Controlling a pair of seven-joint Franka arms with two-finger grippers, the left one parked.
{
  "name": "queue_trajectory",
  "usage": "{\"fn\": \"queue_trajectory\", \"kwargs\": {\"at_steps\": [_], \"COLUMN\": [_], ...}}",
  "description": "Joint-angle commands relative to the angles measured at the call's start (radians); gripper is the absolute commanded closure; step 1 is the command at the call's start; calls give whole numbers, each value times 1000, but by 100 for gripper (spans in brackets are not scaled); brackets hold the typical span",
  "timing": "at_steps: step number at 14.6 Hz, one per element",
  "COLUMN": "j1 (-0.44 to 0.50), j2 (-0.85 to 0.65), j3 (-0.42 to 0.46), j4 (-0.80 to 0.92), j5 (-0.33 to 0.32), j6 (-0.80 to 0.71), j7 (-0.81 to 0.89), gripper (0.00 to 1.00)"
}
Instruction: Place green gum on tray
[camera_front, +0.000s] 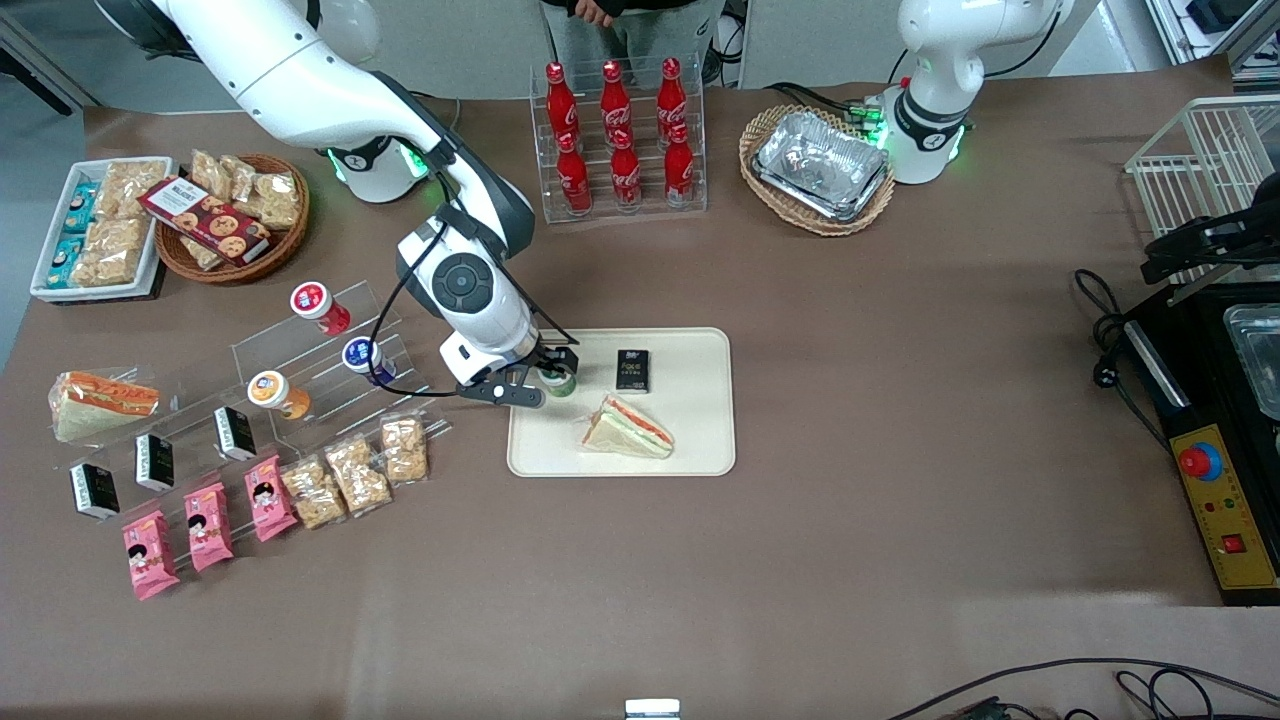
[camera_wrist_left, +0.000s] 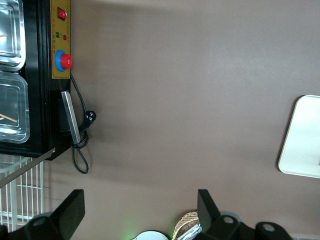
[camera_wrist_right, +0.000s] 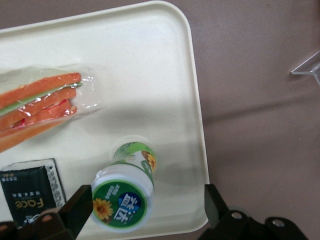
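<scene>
The green gum (camera_front: 558, 381) stands on the cream tray (camera_front: 700, 420), near the tray's corner toward the working arm's end of the table. In the right wrist view the gum (camera_wrist_right: 122, 202) shows its white-rimmed lid with a green label, leaning a little, on the tray (camera_wrist_right: 150, 75). My right gripper (camera_front: 545, 385) hangs just over it. The gripper (camera_wrist_right: 147, 200) is open: one finger (camera_wrist_right: 75, 207) is close beside the lid, the other (camera_wrist_right: 215, 202) stands well apart from it. The tray's edge also shows in the left wrist view (camera_wrist_left: 302, 137).
A wrapped sandwich (camera_front: 627, 428) and a black packet (camera_front: 633, 370) lie on the tray. Red- (camera_front: 318, 305), blue- (camera_front: 365, 360) and orange-lidded (camera_front: 275, 393) bottles sit on a clear stepped stand beside the tray. A rack of cola bottles (camera_front: 617, 140) stands farther from the camera.
</scene>
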Motion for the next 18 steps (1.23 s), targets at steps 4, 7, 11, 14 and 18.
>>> {"fn": "queue_trajectory", "kwargs": {"at_steps": [4,7,11,14,18], "j1": [-25,-28,-117,-215,-428], "j2": [-202,-302,-348,-367,-437], "j3": [12,7,-4,-4,-5], "j4": [32,70,127,208,283], "j5": [-2,52,93,128,181], "j6": [-218,-377,-475,-602,-748], "j7": [24,-37,-196,-345,-636], "gripper": [0,0,0,0,0]}}
